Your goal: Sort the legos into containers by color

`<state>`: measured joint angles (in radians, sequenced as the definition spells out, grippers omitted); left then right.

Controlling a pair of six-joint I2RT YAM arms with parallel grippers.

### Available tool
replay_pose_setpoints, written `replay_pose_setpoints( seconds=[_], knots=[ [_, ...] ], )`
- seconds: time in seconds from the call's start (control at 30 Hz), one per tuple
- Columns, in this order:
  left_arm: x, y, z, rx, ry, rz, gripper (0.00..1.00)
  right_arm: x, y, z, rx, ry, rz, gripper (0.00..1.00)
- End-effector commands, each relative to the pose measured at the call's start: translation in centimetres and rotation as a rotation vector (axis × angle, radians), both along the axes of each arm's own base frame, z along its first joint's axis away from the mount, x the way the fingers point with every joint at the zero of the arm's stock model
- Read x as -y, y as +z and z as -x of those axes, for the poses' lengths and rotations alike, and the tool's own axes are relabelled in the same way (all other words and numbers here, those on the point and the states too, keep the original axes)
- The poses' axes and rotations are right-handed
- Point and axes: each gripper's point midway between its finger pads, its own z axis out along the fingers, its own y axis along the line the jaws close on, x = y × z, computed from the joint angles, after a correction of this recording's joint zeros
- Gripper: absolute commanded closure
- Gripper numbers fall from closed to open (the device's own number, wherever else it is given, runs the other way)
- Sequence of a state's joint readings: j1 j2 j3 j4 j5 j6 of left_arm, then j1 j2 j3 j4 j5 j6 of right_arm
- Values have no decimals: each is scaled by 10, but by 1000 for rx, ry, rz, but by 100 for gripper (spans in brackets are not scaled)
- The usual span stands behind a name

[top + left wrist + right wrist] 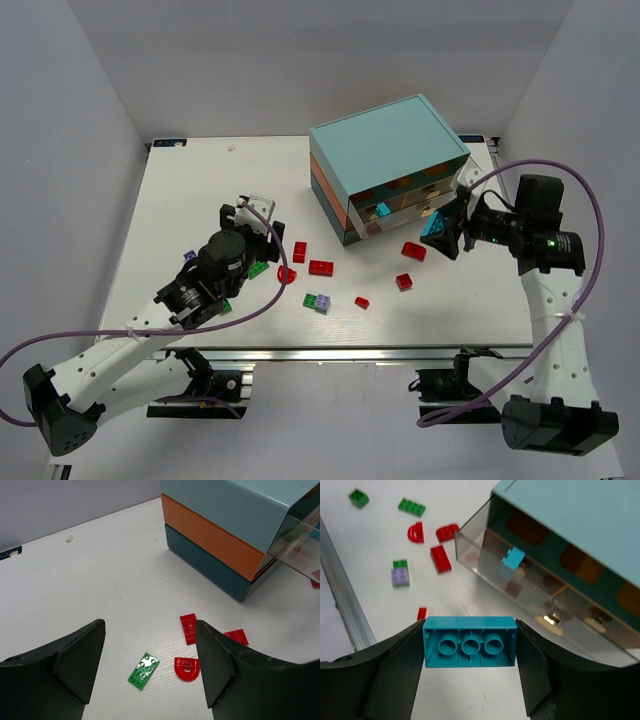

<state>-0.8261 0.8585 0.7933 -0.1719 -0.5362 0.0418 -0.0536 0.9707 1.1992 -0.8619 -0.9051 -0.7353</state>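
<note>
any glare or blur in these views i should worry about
Top external: even light, only faint shadows on the table. Left wrist: shiny highlights on the green plate; the left tool's fingers loom dark and soft-edged. Right wrist: the teal brick is sharp, the clear drawer hazy with reflections.

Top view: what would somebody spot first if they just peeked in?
The teal brick pinched in the right gripper, just in front of the chest at the back right of the table, where a clear drawer is pulled out. Next come the red bricks scattered mid-table, and the left gripper open above a green brick.
</note>
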Motion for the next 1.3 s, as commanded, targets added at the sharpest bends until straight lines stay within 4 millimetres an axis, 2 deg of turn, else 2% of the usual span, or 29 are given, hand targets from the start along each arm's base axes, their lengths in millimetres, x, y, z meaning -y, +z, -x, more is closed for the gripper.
replay_pose_setpoints(
  seconds=[0.0,0.13,0.2,0.23,0.33,0.37,0.43,0.53,0.63,0.83,0.97,1.27],
  knots=[
    [-2,-1,-2,9,15,-9,18,-15,40,-23,67,28,-118,77],
    [-2,-3,-4,6,17,-18,18,-23,55,-46,68,-6,-197,74],
    [0,-6,-5,1,13,-28,18,-22,55,-65,74,-41,-205,74],
    [0,-7,-5,-1,13,-30,18,-32,49,-70,37,-27,-218,74],
    [1,-9,-6,-7,13,-36,18,-35,45,-87,47,-63,-221,72],
    [1,-9,-6,-7,13,-36,18,-33,37,-96,28,-107,-222,72],
    [1,-11,-6,-8,13,-41,18,-35,37,-105,47,-129,-228,70],
    [1,-10,-6,-7,11,-41,18,-35,25,-124,25,-186,-222,69],
    [2,-8,-6,-3,8,-36,18,-34,16,-135,5,-229,-208,64],
    [3,-4,-4,5,-5,-24,18,-34,-6,-144,-39,-273,-179,42],
    [3,-1,-2,9,-11,-14,18,-35,-12,-148,-63,-289,-178,28],
    [3,2,0,14,-23,-4,18,-34,-9,-152,-78,-316,-181,25]
  ],
)
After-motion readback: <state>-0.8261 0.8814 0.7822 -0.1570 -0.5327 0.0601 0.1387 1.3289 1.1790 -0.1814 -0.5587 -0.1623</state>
